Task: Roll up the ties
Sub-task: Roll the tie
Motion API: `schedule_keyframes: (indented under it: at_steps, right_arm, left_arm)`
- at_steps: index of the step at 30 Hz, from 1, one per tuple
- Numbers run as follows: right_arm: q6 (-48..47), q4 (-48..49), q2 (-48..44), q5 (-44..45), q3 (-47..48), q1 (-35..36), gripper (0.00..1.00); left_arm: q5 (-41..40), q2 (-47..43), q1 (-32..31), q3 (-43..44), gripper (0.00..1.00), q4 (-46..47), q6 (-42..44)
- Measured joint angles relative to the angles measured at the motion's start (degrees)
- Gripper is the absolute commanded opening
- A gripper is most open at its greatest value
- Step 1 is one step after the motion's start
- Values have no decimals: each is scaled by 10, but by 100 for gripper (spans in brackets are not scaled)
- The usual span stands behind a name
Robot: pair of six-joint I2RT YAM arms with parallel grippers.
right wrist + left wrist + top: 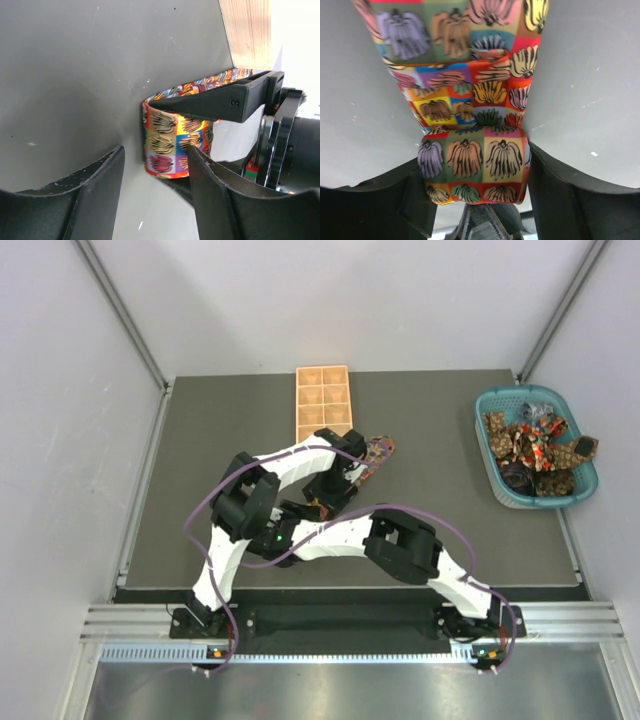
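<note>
tie (480, 95) part-rolled mid-table (75, 75); roll (167, 145) between left gripper (474, 167) fingers, tail running a short way up and right, ending beside tray (323, 400) | left: flanks roll, grip cannot tell | right gripper (156, 152): jaws apart, empty, roll just beyond tips | flat grey surface; basket (583, 492) well apart

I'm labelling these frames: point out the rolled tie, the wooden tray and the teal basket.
rolled tie (475, 160): left wrist view, roll's front face.
wooden tray (323, 400): top view, centre divider.
teal basket (484, 445): top view, left rim.
</note>
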Motion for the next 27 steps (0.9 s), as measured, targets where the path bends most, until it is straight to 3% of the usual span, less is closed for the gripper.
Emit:
schedule_keyframes:
  at_steps: [19, 27]
  right_arm:
    - [-21, -13, 9, 15, 1, -21, 55]
    - [-54, 4, 10, 22, -7, -16, 57]
  left_arm:
    - [-1, 17, -2, 23, 66, -36, 5]
    - [-2, 15, 0, 19, 49, -36, 2]
